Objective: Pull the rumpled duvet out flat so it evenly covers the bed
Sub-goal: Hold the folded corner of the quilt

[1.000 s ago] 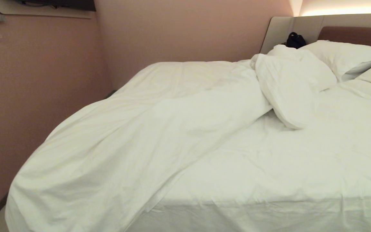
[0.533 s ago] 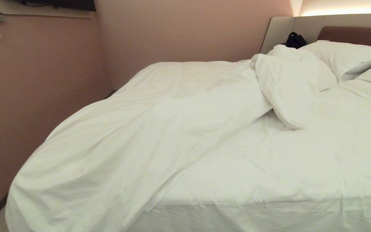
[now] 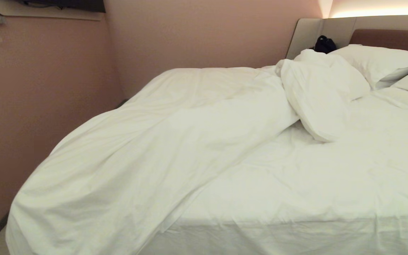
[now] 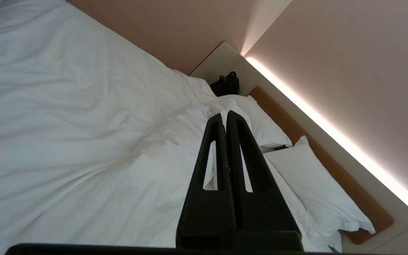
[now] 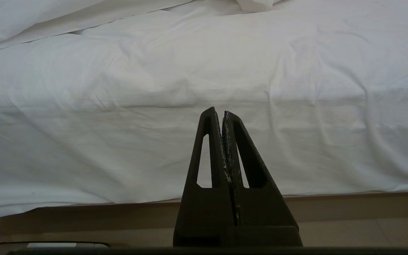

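The thick, puffy white duvet (image 3: pixel 147 148) in its creased cotton cover lies bunched toward the 9 o'clock side of the wide low bed (image 3: pixel 296 233) in the head view. Its bulk runs diagonally from the corner at 7 o'clock, where it spills over the bed's edge, up to a rumpled, folded-back hump (image 3: pixel 317 95) near the headboard at 1 o'clock. From 3 to 5 o'clock the thin white sheet (image 3: pixel 331 184) over the mattress lies uncovered and lightly wrinkled. Two plump white rectangular pillows (image 3: pixel 377 62) rest at 2 o'clock against the padded beige and brown headboard (image 3: pixel 391 35), and a small black object (image 3: pixel 325 44) sits beside them at the bed's far corner. Pink walls (image 3: pixel 48 88) close in at 9 and 12 o'clock.

Neither arm shows in the head view. In the left wrist view the left gripper (image 4: pixel 226 115) hangs above the duvet (image 4: pixel 66 117), aimed toward the pillows (image 4: pixel 313 187), its black fingers (image 4: pixel 215 148) clenched together on nothing. In the right wrist view the right gripper (image 5: pixel 219 112) is low beside the bed, facing the sheeted mattress side (image 5: pixel 119 141) and the beige floor (image 5: pixel 349 219), its dark fingers (image 5: pixel 209 148) likewise pressed together and empty.
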